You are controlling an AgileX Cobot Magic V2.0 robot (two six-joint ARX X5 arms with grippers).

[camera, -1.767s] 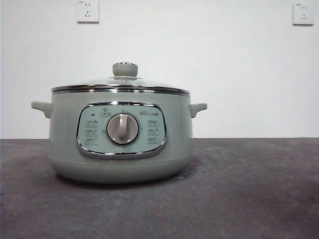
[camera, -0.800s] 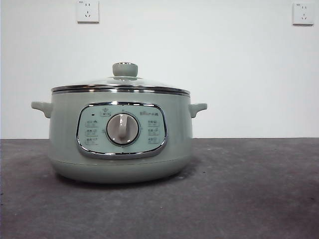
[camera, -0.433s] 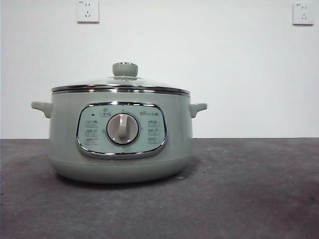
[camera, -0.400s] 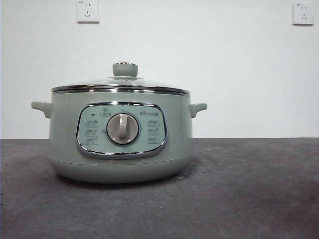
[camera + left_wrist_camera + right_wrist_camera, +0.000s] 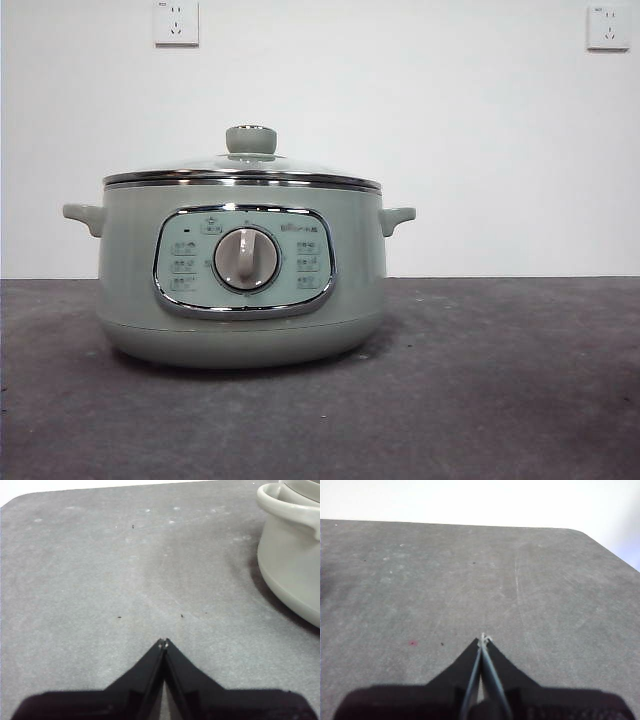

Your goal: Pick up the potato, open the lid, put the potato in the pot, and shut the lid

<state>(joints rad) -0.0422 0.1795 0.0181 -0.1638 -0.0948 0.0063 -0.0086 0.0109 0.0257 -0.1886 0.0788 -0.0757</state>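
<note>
- Though the task starts with the potato, none shows in any view, so where it lies cannot be told.
- Lid [image 5: 241,168] sits closed on the pot [image 5: 240,300], knob upright at its centre.
- Pot stands on the counter [image 5: 500,400], left of middle in the front view and back from the near edge.
- Left hand [image 5: 163,642] is clenched on nothing, over bare counter with a pot handle [image 5: 285,505] nearby.
- Right hand [image 5: 482,639] is also clenched and empty, over bare counter near a rounded corner.
- Risks, as I judge them: searching for an unseen potato could swing an arm into the pot; a pinch off-centre on the smooth knob could let the glass lid slip.
</note>
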